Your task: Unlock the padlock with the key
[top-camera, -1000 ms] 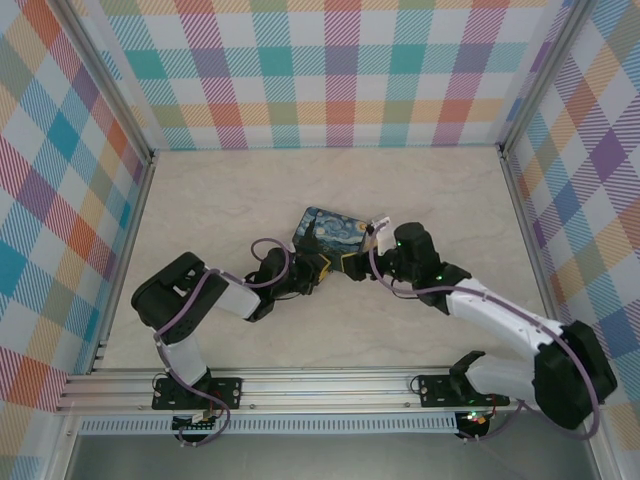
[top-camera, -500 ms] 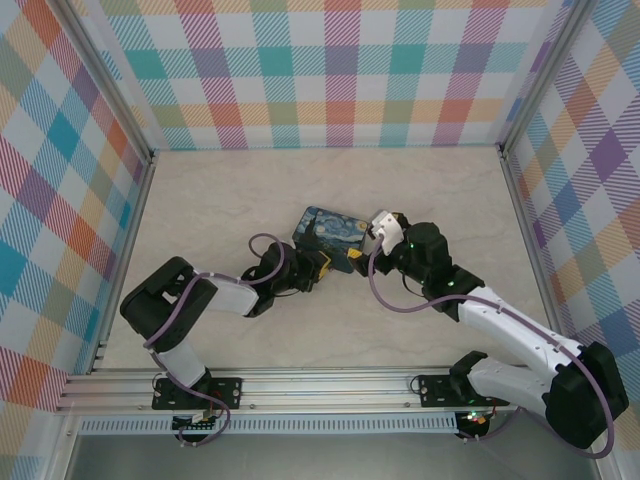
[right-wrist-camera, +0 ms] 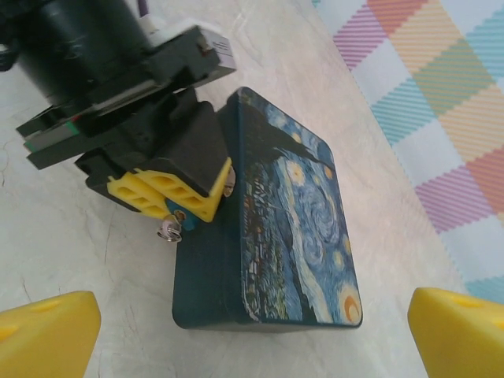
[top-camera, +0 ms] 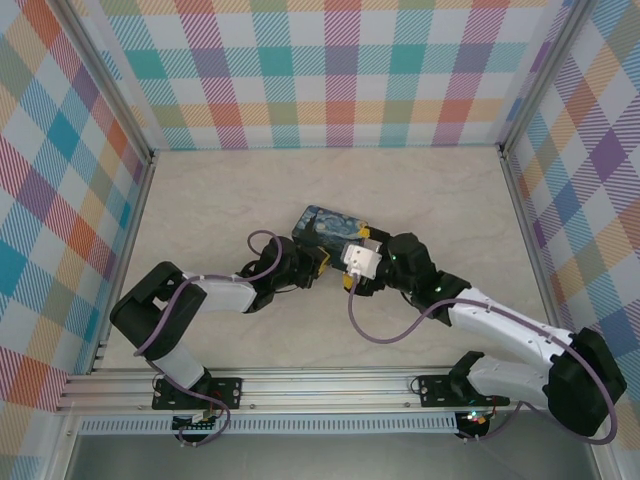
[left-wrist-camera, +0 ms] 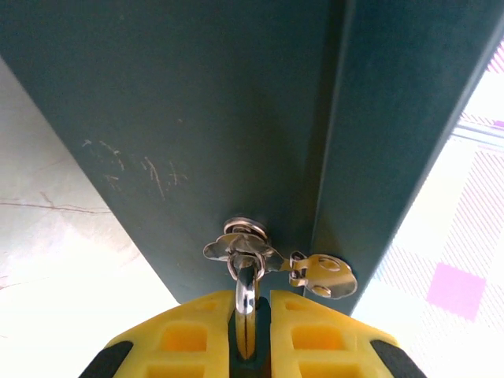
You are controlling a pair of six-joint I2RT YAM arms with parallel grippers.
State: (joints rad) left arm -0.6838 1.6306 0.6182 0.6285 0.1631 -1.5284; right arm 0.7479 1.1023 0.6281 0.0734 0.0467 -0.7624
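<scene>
The fixed overhead camera, mounted above and behind the arm bases, looks steeply down on the whole tabletop (top-camera: pixel 220 200) and its checked walls (top-camera: pixel 340 80), far enough back to take in both arms. The left wrist camera sits hard against the painted tin (left-wrist-camera: pixel 181 118), sighting along the left claw (left-wrist-camera: pixel 253 331) past the padlock (left-wrist-camera: pixel 245 283) at the tin's plain teal side. The right wrist camera stands farther off, angled down at the tin's starry lid, its own yellow fingertips (right-wrist-camera: pixel 47 327) at the frame's lower corners. All three views share the tin and the left claw.
</scene>
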